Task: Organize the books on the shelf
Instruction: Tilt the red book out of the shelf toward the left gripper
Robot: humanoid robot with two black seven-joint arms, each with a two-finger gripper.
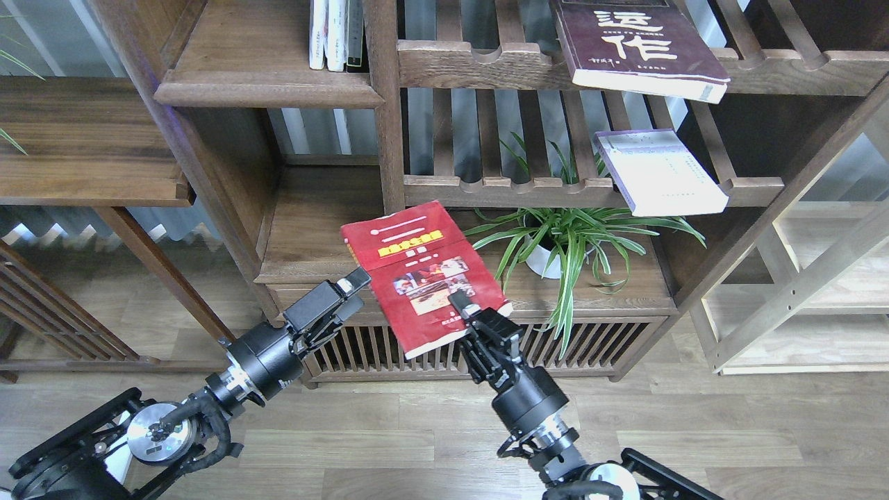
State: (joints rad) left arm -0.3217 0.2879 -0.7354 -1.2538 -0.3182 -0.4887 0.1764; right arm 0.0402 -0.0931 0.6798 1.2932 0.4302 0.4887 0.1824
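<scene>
Two grippers in view. Left gripper (353,280) sat beside red book's (417,274) left edge, fingers not distinguishable, grip state unclear. Right gripper (460,305) clamped on red book's lower right corner, book held tilted in air before cabinet front. Pale book (660,173) lay on slatted rack (555,186); maroon book (635,45) on rack above.
</scene>
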